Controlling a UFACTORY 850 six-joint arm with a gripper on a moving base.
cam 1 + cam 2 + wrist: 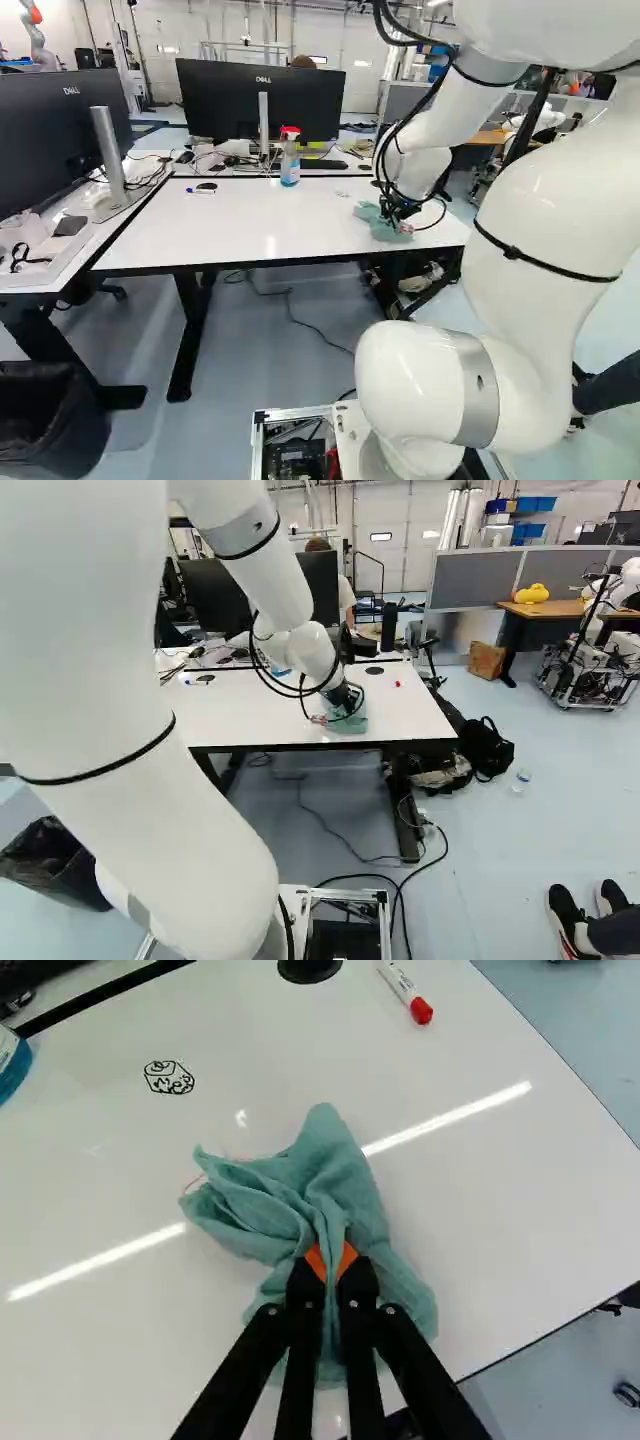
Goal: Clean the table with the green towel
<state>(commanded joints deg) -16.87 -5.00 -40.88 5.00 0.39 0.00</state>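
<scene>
The claw (331,1265) has the towel (345,1185) pinched between its orange pads, a fold bunched up in the grip. The rest spreads in loose creases ahead of and around the fingertips, lying on the white table (480,1210), near its front edge, toward the right end in the left base view.

From where I stand, this looks like the wiping step, with the towel gripped and laid on the surface. A thin reddish line (187,1186) curves out by the towel's edge, likely a pen mark meant to go. The next move, I'd say, calls for keeping light pressure and sweeping the cloth over that line, then on to the little black drawing (169,1077). Too much push could make the cloth bunch or slip out of the pinch. The red-capped marker (405,992), well ahead, could get knocked rolling by a wide stroke.

Farther off, by the table's far edge, stands the spray bottle (290,165), upright, with blue in its lower part; how full it is I can't tell. On the floor, the black-lined bin (50,420) hides whatever it holds. Past the table's other end, a small clear bottle (521,780) sits near a black bag (487,750), contents unseen.
</scene>
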